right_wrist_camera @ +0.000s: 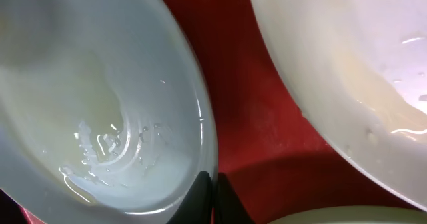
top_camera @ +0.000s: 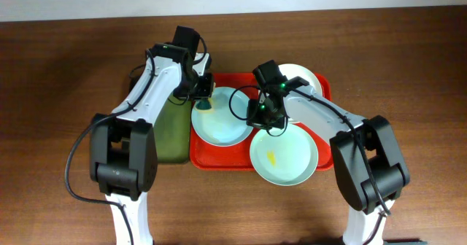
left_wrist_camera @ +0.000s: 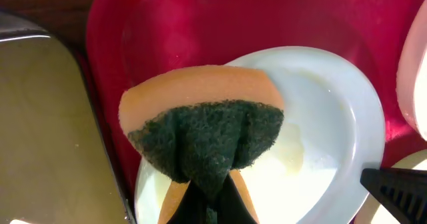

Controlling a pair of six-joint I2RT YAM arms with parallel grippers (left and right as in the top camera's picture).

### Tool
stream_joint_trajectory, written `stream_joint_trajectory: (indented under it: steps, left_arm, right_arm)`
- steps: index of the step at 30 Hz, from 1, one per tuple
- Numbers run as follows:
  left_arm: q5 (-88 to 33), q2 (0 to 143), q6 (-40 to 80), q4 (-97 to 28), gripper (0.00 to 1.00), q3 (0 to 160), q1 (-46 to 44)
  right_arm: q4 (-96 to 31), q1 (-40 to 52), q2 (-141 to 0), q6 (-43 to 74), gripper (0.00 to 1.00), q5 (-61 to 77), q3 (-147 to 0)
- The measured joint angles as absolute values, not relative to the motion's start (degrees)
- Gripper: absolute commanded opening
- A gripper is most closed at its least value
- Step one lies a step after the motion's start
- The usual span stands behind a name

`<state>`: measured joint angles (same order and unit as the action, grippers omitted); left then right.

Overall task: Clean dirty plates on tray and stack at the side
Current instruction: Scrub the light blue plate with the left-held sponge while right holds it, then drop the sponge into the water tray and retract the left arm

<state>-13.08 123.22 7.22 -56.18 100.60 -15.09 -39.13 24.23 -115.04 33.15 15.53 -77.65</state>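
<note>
Red tray (top_camera: 204, 160) mid-tabletop (top_camera: 66, 63), blue plate (top_camera: 222, 127) by its left edge, left pincer (left_wrist_camera: 212, 204) grasping sponge (left_wrist_camera: 203, 114) over plate's left rim, right pincer (right_wrist_camera: 213, 201) clenched on its right rim, green plate (top_camera: 288, 165) overhanging front rim, white plate (top_camera: 308, 75) in far right corner, tabletop reaching wide on both sides

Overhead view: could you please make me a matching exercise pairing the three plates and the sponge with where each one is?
Things:
1. pale blue plate
2. pale green plate
3. white plate
4. sponge

Places:
A. held by the left gripper
B. far right corner of the tray
C. left half of the tray
D. near right of the tray, yellow smear on it

Pairs: 1-C, 2-D, 3-B, 4-A.
</note>
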Motion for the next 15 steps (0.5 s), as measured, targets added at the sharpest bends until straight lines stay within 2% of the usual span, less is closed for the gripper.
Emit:
stream_joint_trajectory:
  steps: [3, 8, 13, 15]
  left_arm:
    - [-12.88, 123.20, 6.90, -54.28, 0.00, 96.99, -15.73]
    - [-8.56, 121.27, 11.25, -44.25, 0.00, 86.91, -17.41]
    - [-23.51, 121.25, 11.38, -42.57, 0.00, 85.30, -22.63]
    - [-25.30, 121.40, 11.35, -43.29, 0.00, 85.27, -22.39]
  right_arm:
    - [-39.07, 23.94, -115.04, 32.77, 0.04, 16.03, -77.65]
    - [-39.11, 23.66, -115.04, 32.53, 0.04, 16.01, -77.54]
    - [-39.11, 23.66, -115.04, 32.56, 0.04, 15.99, -77.54]
    - [-39.11, 23.66, -115.04, 32.53, 0.04, 16.01, -77.54]
